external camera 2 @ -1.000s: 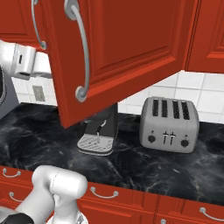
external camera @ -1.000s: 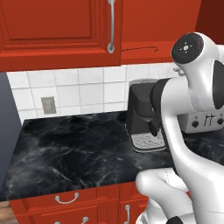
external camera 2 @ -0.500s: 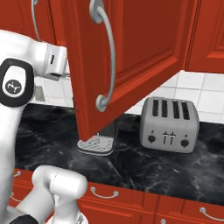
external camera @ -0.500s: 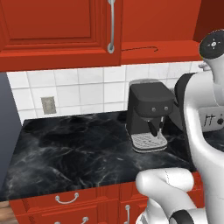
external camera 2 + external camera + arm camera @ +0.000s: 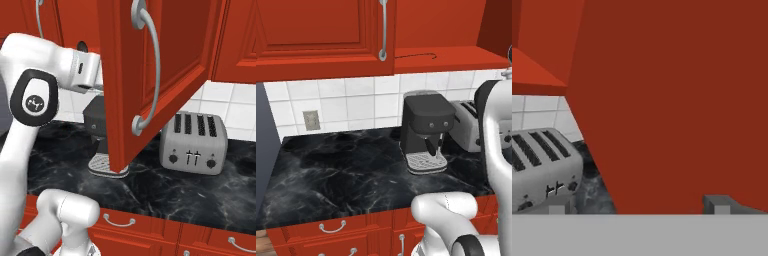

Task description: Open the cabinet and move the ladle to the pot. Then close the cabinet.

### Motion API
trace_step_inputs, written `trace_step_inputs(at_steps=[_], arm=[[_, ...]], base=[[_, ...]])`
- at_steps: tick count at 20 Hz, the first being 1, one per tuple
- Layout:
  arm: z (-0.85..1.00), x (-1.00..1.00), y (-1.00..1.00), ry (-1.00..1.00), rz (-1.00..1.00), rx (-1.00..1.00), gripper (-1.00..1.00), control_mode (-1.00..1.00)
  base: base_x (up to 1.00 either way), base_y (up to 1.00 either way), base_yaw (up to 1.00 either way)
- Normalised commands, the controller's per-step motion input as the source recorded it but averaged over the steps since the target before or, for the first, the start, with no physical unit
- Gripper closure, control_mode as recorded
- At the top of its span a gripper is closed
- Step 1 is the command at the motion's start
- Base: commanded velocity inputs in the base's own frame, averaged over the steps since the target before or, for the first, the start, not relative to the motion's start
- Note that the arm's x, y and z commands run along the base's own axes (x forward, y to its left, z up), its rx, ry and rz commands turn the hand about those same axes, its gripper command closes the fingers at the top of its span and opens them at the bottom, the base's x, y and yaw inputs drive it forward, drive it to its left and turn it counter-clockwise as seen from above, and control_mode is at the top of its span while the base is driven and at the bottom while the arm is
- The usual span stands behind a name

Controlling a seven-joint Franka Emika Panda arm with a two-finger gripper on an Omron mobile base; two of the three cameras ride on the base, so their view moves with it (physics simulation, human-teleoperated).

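- Light is even and bright, the flat kind a rendered room has, with no lamp visible.
- The red cabinet (image 5: 165,65) door shines softly; its silver handle (image 5: 147,65) catches pale highlights.
- The black marble counter (image 5: 346,175) carries faint sheen and a soft shadow beneath the coffee machine (image 5: 426,130).
- The toaster (image 5: 194,144) looks crisp from the base, coarser and blocky in the hand view.
- No edge bending.

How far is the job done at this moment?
Done: one cabinet door stands swung open above the toaster. In hand: nothing; the gripper is open, close behind that door. Left: fetch the ladle, put it in the pot, close the cabinet.
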Motion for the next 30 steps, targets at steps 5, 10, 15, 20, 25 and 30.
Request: trace_step_inputs(at_steps=[5,10,15,20,25,30], arm=[[0.00,-0.01,0.56,0.00,0.21,0.11,-1.00,-1.00],[0.00,0.02,0.77,0.04,0.34,0.22,-1.00,-1.00],[0.04,0.26,0.62,0.03,0.38,0.26,-1.00,-1.00],[0.12,0.59,0.30,0.00,0.37,0.25,-1.00,-1.00],[0.05,0.80,0.12,-0.01,0.29,0.15,-1.00,-1.00],[0.00,0.61,0.09,-0.04,0.23,0.07,-1.00,-1.00]], base=[[0.00,0.00,0.00],[0.00,0.00,0.00],[0.00,0.00,0.00],[0.00,0.00,0.00],[0.00,0.00,0.00],[0.00,0.00,0.00]])
